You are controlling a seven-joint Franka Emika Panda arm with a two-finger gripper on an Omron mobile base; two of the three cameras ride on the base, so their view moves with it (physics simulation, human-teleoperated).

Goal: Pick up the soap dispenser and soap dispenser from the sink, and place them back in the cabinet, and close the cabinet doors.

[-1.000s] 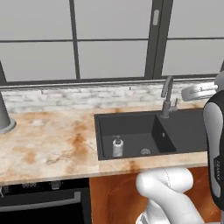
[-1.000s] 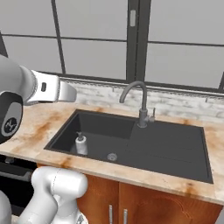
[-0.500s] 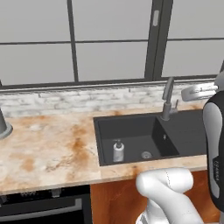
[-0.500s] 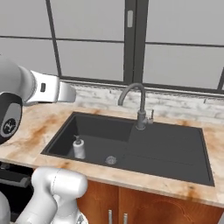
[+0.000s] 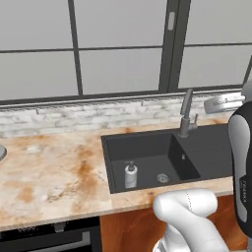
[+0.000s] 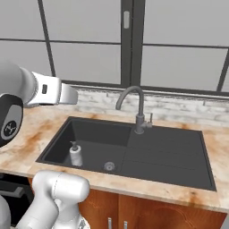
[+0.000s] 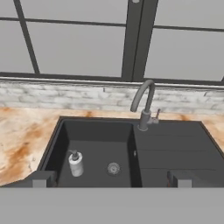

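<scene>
One soap dispenser (image 5: 130, 175) (image 6: 75, 154) (image 7: 76, 164), grey-white with a grey pump, stands upright on the floor of the dark sink (image 5: 142, 147) (image 6: 161, 152) (image 7: 175, 148), left of the round steel drain (image 5: 163, 178) (image 7: 113, 168). The curved grey faucet (image 5: 186, 110) (image 6: 134, 105) (image 7: 144, 105) rises behind the basin. My gripper (image 7: 111, 180) is open, with its fingertips (image 7: 43, 179) wide apart and nothing between them. It is held above and in front of the sink. The slimmer white dispenser, the cabinet and its doors are out of view.
An orange-veined marble counter (image 5: 54, 172) surrounds the sink, backed by a pale brick strip (image 5: 74, 118) and large windows. A dark appliance front (image 5: 49, 238) sits under the counter at the left. Wooden fronts with short silver handles (image 6: 109, 222) lie below the sink.
The whole scene has slid slightly left in both base views, so the base has turned slightly right and moved closer to the counter. The dispenser stands in the same spot in the basin.
</scene>
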